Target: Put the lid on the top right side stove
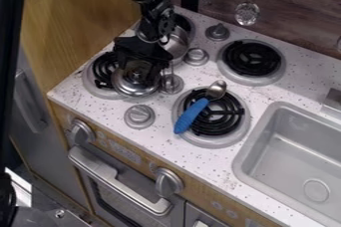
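The black gripper (141,60) hangs over the left side of the stove, directly above a shiny metal lid (135,86). The lid overlaps the right part of the front left burner (98,82), and the gripper hides its far side. Whether the gripper touches the lid's knob cannot be made out. At the back right of the stove is the top right burner (252,58), a black coil in a metal ring with nothing on it.
A metal pot (176,46) stands on the back left burner, partly behind the arm. A blue-handled spoon (192,115) lies across the front right burner (220,131). Silver knobs (139,116) rise between the burners. The sink (293,156) is at the right.
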Tool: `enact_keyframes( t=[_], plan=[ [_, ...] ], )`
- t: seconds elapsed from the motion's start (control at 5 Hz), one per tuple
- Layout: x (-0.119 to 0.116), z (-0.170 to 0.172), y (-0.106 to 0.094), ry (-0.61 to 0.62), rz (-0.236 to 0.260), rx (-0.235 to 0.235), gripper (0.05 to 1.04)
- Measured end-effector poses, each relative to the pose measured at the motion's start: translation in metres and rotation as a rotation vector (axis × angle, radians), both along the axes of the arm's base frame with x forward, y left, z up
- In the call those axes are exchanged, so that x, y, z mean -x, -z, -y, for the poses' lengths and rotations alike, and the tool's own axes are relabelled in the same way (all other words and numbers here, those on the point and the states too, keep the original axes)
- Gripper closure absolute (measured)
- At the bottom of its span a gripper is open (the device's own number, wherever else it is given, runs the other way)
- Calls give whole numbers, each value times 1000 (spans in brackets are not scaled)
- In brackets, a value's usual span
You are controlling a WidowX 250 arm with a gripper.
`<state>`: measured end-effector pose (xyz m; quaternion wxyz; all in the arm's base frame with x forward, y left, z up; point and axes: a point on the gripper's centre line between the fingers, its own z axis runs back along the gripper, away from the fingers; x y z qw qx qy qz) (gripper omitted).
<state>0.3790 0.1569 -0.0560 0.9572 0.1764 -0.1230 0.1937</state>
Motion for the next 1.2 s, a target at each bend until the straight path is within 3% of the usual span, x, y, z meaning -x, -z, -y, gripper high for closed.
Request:
enact_keyframes(
  t=[0.2,0.6,1.0,1.2],
  plan=[
    [6,4,13,3,-35,9,85],
    [0,-3,15,-56,-47,31,134],
    [-3,-10,12,-55,-38,23,611],
    [-4,-10,11,-49,-36,22,799]
  ],
)
